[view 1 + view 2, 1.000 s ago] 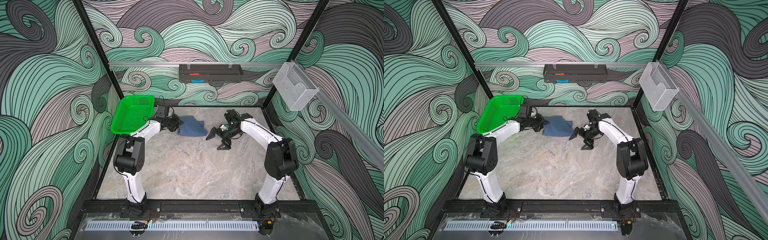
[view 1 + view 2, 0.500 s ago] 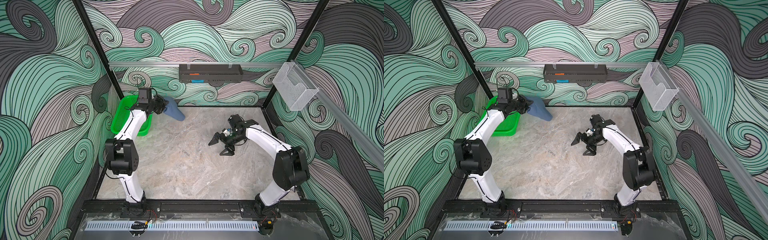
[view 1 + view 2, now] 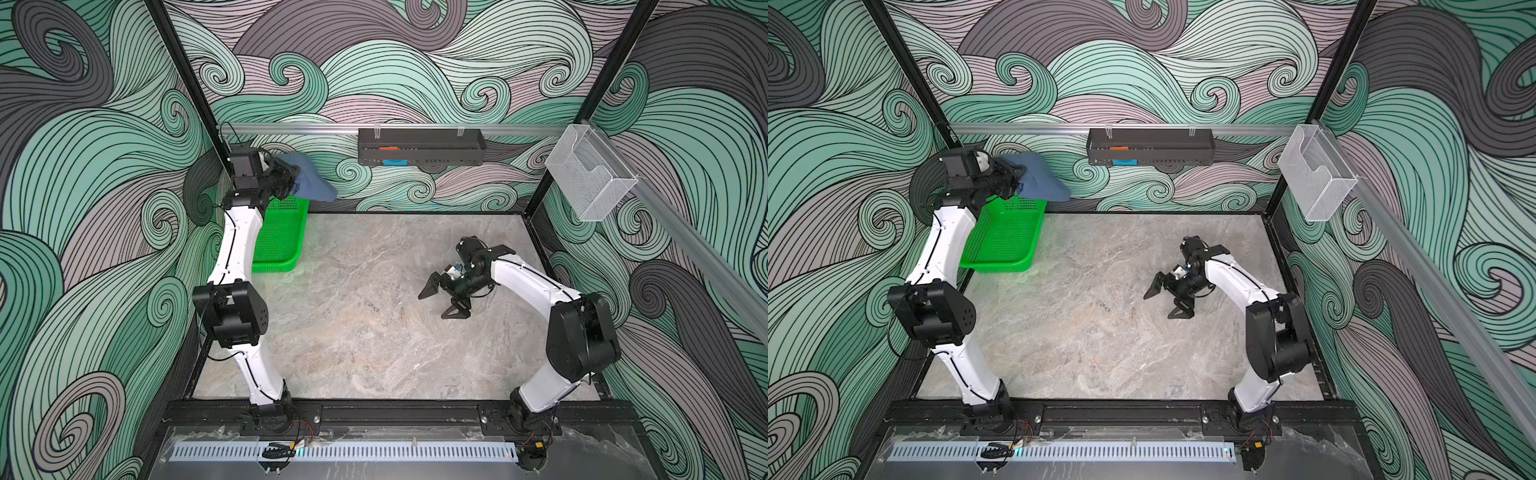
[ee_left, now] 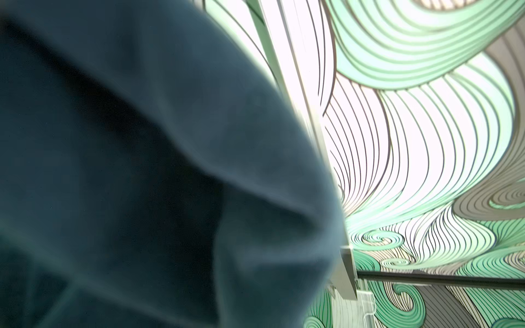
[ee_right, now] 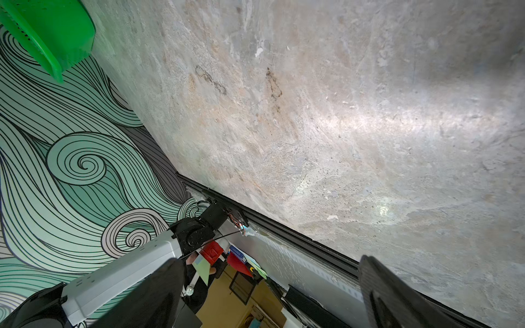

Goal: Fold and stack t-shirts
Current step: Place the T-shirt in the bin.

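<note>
The left gripper (image 3: 292, 183) was clamped shut on a bunched slate-blue t-shirt (image 3: 312, 181), holding it in the air near the back-left corner of the enclosure, as both top views showed (image 3: 1042, 179). The cloth hung in a loose wad from the closed jaws, clear of the marble-patterned table (image 3: 353, 332) and above the far end of the green basket (image 3: 279, 235), which sat at the table's left edge beside the left arm. From the left wrist camera the shirt (image 4: 142, 170) filled most of the view as dark, blurred folds, hiding the jaws themselves. On the right side of the table, well apart from the shirt and the basket, the right gripper (image 3: 441, 300) hovered low over the bare surface with its jaws spread wide and nothing between them; the right wrist view showed its two black fingers (image 5: 397, 298) parted over the stone-look top, a corner of the basket (image 5: 48, 31) at the frame's edge. A dark rack (image 3: 420, 145) hung on the back wall.
</note>
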Action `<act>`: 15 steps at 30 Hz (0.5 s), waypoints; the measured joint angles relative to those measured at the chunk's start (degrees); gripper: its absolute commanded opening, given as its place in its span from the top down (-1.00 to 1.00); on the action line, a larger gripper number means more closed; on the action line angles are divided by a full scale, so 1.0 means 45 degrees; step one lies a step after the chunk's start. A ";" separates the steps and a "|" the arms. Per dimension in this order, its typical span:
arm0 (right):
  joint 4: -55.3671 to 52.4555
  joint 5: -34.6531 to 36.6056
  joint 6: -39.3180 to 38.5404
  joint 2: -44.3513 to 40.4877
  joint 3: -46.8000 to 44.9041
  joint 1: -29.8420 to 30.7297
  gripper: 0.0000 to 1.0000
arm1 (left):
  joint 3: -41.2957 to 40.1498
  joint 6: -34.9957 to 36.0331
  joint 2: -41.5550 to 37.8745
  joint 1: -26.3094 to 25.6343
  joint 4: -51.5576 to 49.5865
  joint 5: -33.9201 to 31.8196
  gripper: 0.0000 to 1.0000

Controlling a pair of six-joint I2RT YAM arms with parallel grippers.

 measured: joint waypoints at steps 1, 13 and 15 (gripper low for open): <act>0.0010 0.0000 -0.0005 0.0000 0.0000 0.0000 -0.98 | -0.0029 0.0005 0.0000 0.0189 -0.0015 -0.0024 1.00; 0.0010 -0.0102 -0.0233 0.0005 0.0000 -0.0087 -0.98 | -0.0675 -0.0801 0.0029 0.1972 -0.0024 -0.0709 1.00; 0.0010 -0.0141 -0.0243 0.0005 0.0000 -0.0141 -0.98 | -0.0680 -0.1064 0.0112 0.1991 0.0121 -0.0636 1.00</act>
